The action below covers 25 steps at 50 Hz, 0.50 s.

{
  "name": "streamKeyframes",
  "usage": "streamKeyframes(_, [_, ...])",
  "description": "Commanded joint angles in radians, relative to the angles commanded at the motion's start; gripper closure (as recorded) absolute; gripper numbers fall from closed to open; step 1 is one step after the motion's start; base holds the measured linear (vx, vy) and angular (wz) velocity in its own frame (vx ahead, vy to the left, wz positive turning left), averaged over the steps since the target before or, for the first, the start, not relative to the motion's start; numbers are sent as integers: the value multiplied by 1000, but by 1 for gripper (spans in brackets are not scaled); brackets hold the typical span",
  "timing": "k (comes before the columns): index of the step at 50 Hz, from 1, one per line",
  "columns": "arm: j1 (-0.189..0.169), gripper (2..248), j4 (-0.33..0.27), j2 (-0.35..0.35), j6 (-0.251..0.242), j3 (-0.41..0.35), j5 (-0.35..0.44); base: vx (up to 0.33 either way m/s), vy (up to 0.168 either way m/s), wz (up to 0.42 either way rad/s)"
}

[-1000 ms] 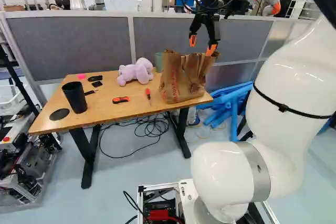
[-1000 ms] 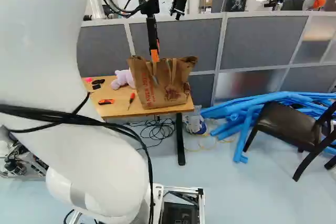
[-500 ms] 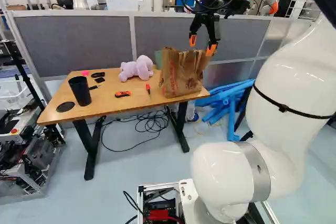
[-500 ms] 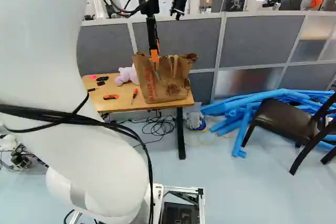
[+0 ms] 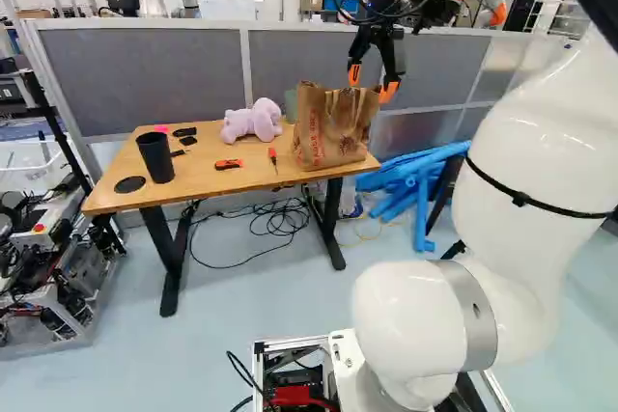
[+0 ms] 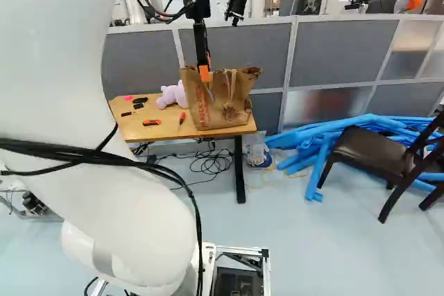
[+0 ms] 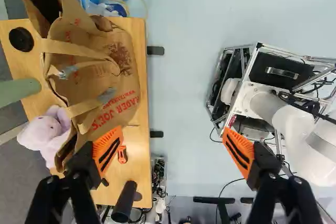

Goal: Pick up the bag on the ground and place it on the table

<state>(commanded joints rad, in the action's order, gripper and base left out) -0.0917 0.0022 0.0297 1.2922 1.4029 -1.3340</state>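
Open hand (image 7: 173, 142), bag (image 5: 333, 127) on the worktop (image 5: 193, 180).
My fingers (image 7: 108, 149) stand wide apart, holding nothing; the bag lies below, beyond the finger farther from my base (image 7: 283, 72), its long mouth running crosswise to my spread and along the worktop. Since the earlier frames my base has moved, backing off slightly; the bag keeps its place on the worktop.

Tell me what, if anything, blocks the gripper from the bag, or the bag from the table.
Nothing visible stands between the open gripper and the bag. The bag is already on the table, with nothing seen between them. The toy sits beside the bag, seemingly out of the gripper's way.
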Motion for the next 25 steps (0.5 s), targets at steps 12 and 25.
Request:
streamKeyframes(12, [0, 3, 0, 0, 0, 0, 0, -26, 1, 3])
streamKeyframes(25, [0, 3, 0, 0, -1, -1, 2, 0, 0, 0])
